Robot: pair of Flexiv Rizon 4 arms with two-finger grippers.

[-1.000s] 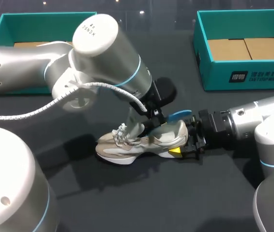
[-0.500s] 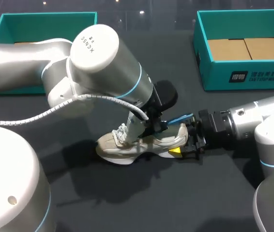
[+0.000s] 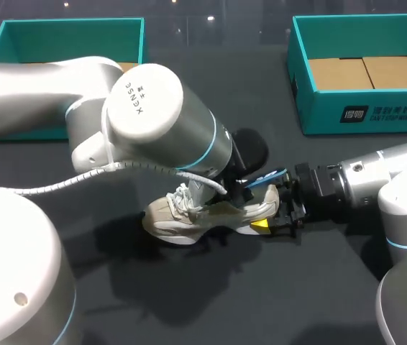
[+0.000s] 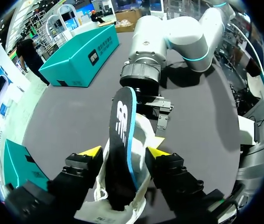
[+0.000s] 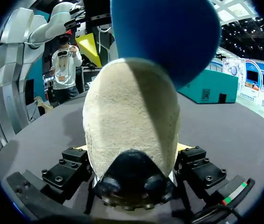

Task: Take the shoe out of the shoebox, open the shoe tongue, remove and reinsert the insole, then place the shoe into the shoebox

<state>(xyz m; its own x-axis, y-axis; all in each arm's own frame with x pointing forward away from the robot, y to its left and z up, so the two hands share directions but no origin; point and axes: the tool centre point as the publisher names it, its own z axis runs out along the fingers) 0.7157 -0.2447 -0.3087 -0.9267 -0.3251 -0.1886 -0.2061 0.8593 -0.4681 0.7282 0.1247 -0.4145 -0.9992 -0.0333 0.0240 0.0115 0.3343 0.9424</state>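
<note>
Lower now, left gripper (image 4: 125,153) open around insole (image 4: 120,121), angled into shoe (image 3: 171,215) opening; right gripper (image 5: 133,148) clamps shoe heel.

White print on shoebox (image 3: 387,113) front; lettering on left arm (image 3: 141,100) cap; logo on insole (image 4: 121,122).

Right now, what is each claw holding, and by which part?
Right claw grips the shoe by its heel. The insole stands in the left claw, but it is not gripped.
</note>
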